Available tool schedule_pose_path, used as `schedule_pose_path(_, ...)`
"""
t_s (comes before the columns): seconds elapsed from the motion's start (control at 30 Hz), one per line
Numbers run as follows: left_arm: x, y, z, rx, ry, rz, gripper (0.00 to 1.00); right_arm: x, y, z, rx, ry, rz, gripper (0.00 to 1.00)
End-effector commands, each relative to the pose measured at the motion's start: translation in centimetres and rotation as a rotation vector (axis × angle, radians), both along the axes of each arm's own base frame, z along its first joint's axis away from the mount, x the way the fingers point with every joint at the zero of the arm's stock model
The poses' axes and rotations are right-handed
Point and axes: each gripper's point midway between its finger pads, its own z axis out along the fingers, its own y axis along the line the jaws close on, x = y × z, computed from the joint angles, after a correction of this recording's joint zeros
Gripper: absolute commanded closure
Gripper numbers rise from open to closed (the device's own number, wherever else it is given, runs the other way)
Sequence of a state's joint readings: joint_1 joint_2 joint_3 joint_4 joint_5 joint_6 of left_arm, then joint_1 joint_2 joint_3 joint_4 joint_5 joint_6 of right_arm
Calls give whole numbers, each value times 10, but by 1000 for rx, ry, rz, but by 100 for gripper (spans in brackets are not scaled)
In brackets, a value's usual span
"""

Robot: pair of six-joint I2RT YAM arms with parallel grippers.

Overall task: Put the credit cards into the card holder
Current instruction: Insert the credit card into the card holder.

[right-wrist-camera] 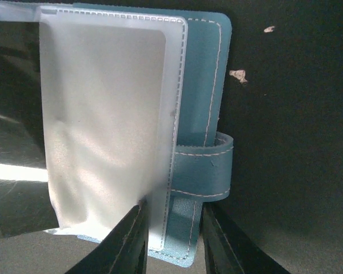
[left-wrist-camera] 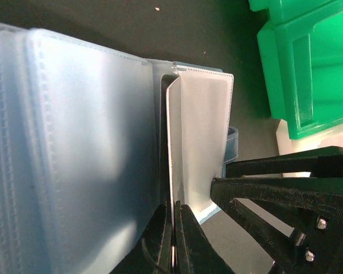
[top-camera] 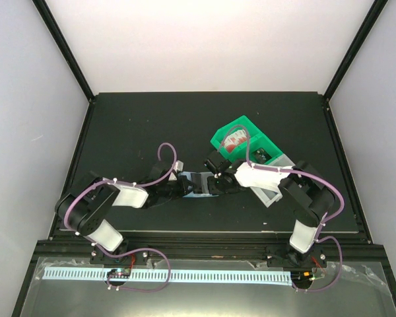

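Fingers [right-wrist-camera: 170, 240] pinching card holder [right-wrist-camera: 203, 85] edge

The card holder [right-wrist-camera: 203, 108] is showing a soft, leather-like teal cover with a fine grain and pale stitching running along its edges and its snap tab [right-wrist-camera: 203, 174]. Its inner sleeves [left-wrist-camera: 86, 148] are looking like frosted, translucent plastic, smooth and faintly glossy, catching light in soft patches and wrinkling slightly near one corner. The counter [right-wrist-camera: 286, 142] is appearing as a dark, matt surface carrying a few pale specks. The green bin [left-wrist-camera: 308, 68] is looking like hard moulded plastic with a mild sheen. The fingers [right-wrist-camera: 128, 242] of the right gripper are showing matt black plastic, as are the left gripper's fingers [left-wrist-camera: 186, 240].
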State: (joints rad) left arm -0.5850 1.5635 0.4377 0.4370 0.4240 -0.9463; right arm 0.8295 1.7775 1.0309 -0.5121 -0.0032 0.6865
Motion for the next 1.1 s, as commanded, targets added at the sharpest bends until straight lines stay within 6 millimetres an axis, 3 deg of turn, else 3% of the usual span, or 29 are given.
schedule_pose_path(0.0, -3, -10, -4, -12, -7, -61, 98, -12, -11, -21, -45, 56, -4, 71)
schedule_pose_path(0.27, -11, -15, -1, -50, 8, -103, 98, -13, -10, -23, -42, 58, -6, 70)
schedule_pose_path(0.6, -5, -12, -19, -39, 44, -16, 98, -13, -10, -22, -37, 54, -7, 70)
schedule_pose_path(0.8, -8, -26, -19, -79, 55, -53, 98, -13, -10, -22, -35, 54, -11, 70)
schedule_pose_path(1.07, -14, -1, -25, 101, 24, -61, 80, -13, -11, -20, -32, 49, -14, 70)
